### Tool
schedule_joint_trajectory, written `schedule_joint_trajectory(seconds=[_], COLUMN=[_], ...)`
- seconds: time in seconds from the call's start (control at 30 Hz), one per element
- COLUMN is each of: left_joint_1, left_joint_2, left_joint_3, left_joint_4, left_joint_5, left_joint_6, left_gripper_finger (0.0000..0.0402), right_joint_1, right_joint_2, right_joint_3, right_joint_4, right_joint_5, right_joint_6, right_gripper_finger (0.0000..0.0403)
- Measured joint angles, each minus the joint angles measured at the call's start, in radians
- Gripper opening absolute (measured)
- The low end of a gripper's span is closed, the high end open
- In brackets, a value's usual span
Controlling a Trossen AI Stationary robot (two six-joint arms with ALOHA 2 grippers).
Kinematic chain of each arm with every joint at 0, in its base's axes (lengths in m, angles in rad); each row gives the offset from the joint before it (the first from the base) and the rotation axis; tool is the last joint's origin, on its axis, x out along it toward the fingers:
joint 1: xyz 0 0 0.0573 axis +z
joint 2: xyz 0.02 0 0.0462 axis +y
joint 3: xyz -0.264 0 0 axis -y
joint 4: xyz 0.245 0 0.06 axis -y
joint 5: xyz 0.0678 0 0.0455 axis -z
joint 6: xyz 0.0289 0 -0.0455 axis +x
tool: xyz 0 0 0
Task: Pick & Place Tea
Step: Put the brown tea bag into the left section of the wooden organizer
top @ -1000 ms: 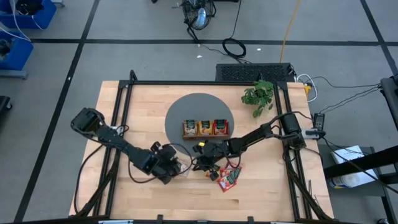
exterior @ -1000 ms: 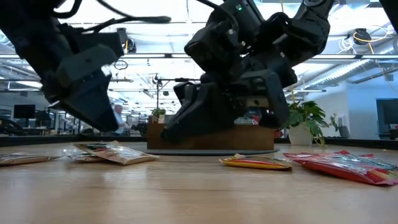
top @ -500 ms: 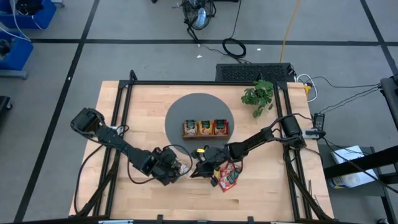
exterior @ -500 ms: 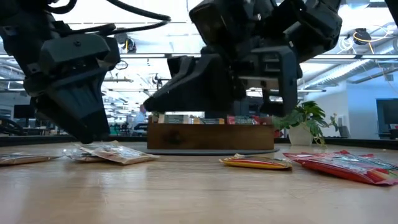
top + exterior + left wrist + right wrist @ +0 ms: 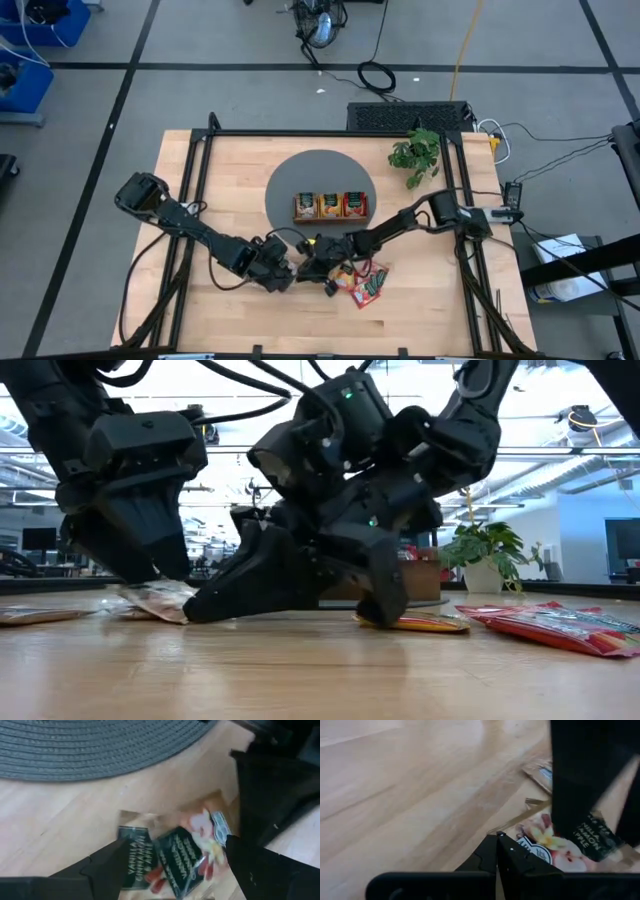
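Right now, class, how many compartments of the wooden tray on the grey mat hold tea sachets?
3: the wooden tray holds sachets in its left compartment, middle compartment and right compartment. How many lie in each is unclear.

My left arm [image 5: 190, 228] enters from nine o'clock and slants toward five o'clock, wrist pitched low over the table. My left gripper [image 5: 288, 272] points down with its fingers [image 5: 107, 865] spread wide, one on each side of the wrist view. My right arm [image 5: 400, 224] reaches in from three o'clock toward eight o'clock. My right gripper [image 5: 312, 268] has its fingers [image 5: 502, 852] pressed together, tips just beside my left gripper.
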Motion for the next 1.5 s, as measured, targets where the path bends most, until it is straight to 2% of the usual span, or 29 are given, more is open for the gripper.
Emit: schedule_joint_trajectory(seconds=[0.17, 0.33, 0.47, 0.83, 0.97, 1.13, 1.3, 1.37, 1.5], left_joint_1=[0.0, 0.003, 0.014, 0.024, 0.029, 0.02, -0.025, -0.05, -0.075], left_joint_2=[0.019, 0.035, 0.033, 0.026, 0.026, 0.024, 0.024, 0.024, 0.031], left_joint_3=[0.0, 0.001, 0.001, 0.002, 0.032, 0.139, 0.266, 0.306, 0.349], left_joint_4=[0.059, 0.056, 0.058, 0.067, 0.056, -0.077, -0.23, -0.284, -0.306], left_joint_5=[0.043, 0.045, 0.041, 0.05, 0.069, 0.074, -0.027, -0.091, -0.175], left_joint_6=[0.05, 0.067, 0.094, 0.214, 0.258, 0.33, 0.399, 0.412, 0.461], left_gripper_finger=[0.0309, 0.0259, 0.0202, 0.0012, 0.0016, 0.0006, 0.0007, 0.0005, 0.0006], right_joint_1=[-0.022, -0.03, -0.03, -0.03, -0.018, 0.027, 0.096, 0.119, 0.151], right_joint_2=[0.02, 0.02, 0.02, 0.001, -0.083, -0.235, -0.346, -0.373, -0.383], right_joint_3=[0.007, 0.007, 0.007, 0.004, 0.001, -0.01, -0.077, -0.105, -0.157], right_joint_4=[0.004, -0.001, -0.01, -0.051, -0.201, -0.352, -0.356, -0.325, -0.21], right_joint_5=[-0.002, -0.003, -0.003, -0.002, 0.008, 0.062, 0.189, 0.27, 0.445], right_joint_6=[0.043, 0.057, 0.065, 0.083, 0.082, 0.026, -0.019, -0.016, -0.03], right_gripper_finger=[0.0004, 0.0004, 0.0004, 0.0004, 0.0004, 0.0004, 0.0004, 0.0009, 0.0046])
